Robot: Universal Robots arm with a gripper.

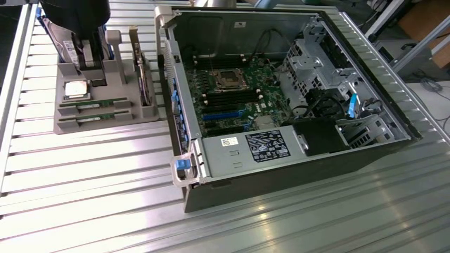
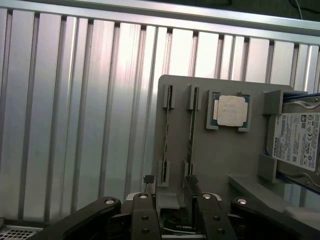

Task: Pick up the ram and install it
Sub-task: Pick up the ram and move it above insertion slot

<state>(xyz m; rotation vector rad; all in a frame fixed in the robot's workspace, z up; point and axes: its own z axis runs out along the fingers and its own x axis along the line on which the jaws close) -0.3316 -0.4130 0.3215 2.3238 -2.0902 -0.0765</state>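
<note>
Two green ram sticks (image 1: pixel 95 104) (image 1: pixel 95 118) lie side by side in slots of a grey holder (image 1: pixel 126 124) at the exterior view's left. In the wrist view they show edge-on as thin strips (image 2: pixel 166 130) (image 2: pixel 191 132). My gripper (image 1: pixel 90 63) hangs over the holder's far part, above the sticks and apart from them. In the wrist view my gripper (image 2: pixel 177 220) is open, with nothing held between its black fingers (image 2: pixel 145 215). The open computer case (image 1: pixel 184 174) stands beside the holder, with the motherboard's black memory slots (image 1: pixel 228 97) near its middle.
The holder also carries a square silver CPU (image 2: pixel 231 110) and a silver hard drive (image 2: pixel 295 142) with a white label. Inside the case are a power supply (image 1: pixel 246 150), cables and drive cages (image 1: pixel 316 63). Everything rests on a ribbed aluminium table (image 1: pixel 91 174).
</note>
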